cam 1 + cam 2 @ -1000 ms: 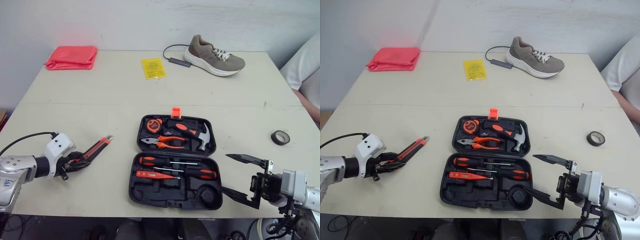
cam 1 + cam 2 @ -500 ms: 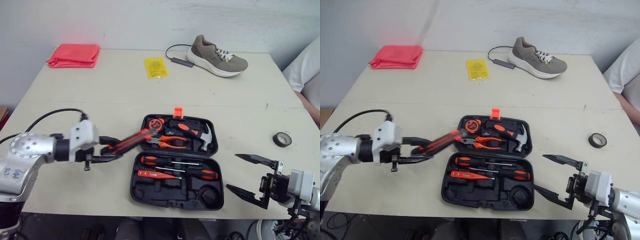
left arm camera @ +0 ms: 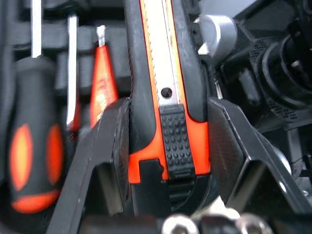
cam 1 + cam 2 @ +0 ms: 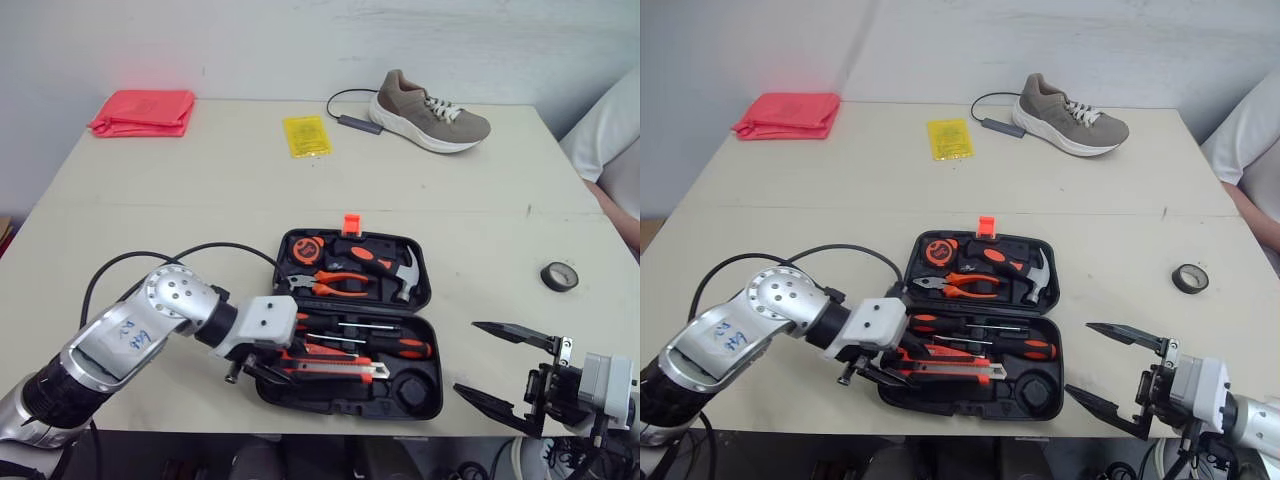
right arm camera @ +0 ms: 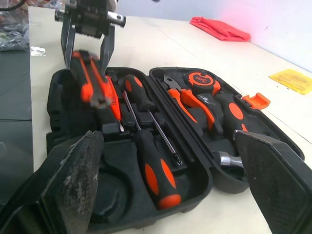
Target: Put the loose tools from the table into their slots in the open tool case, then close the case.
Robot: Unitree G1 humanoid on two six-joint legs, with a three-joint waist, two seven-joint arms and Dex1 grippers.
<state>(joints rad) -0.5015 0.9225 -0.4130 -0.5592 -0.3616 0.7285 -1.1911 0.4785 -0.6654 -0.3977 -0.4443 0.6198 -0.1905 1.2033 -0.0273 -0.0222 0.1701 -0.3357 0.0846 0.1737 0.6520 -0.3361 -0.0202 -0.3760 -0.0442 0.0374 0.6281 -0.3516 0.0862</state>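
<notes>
Beige table [image 4: 150, 200] carries one black tool case [image 4: 345, 409], open, near its front edge. One shoe [image 4: 430, 112] lies at the far edge and one red cloth [image 4: 143, 112] at the far left corner. Our left gripper [image 3: 170, 122] clamps one orange-black utility knife [image 4: 340, 366] over the case's front half. Our right gripper [image 4: 466, 356] stands with its fingers wide apart at the case's front right corner. In the case we count one hammer [image 4: 400, 268], one pliers [image 4: 335, 284] and two black-orange screwdrivers [image 4: 412, 349]. One tape roll [image 4: 561, 275] is near the right edge.
</notes>
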